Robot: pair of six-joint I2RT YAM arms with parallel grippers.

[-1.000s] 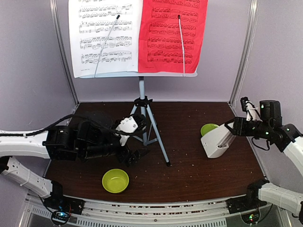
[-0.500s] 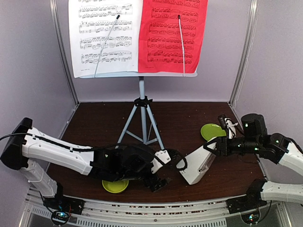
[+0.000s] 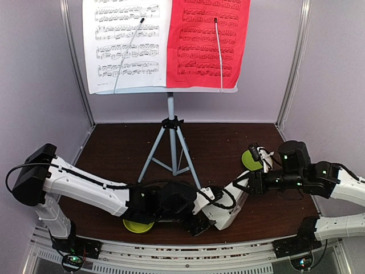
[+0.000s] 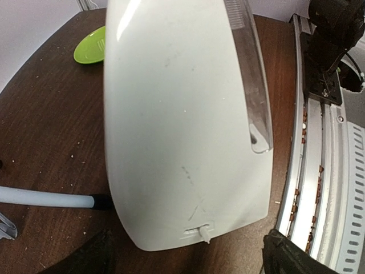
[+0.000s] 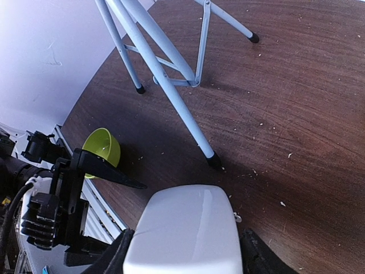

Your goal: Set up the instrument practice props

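Pale music stand [image 3: 170, 108] upright on grey tripod; white page [image 3: 125, 45] + red page [image 3: 208, 43] side by side on it; cream pyramid metronome [image 3: 229, 210] tilted, front-right of legs

Bare tabletop [image 3: 114, 148] lies open at centre left and upper right of the overhead frame. Tripod legs [image 3: 174, 151] straddle the middle. Along the bottom, left arm [image 3: 85, 182], green bowl [image 3: 134, 228], metronome [image 3: 231, 211] and right arm [image 3: 319, 177] block passage; a green plate [image 3: 248, 158] sits at right.
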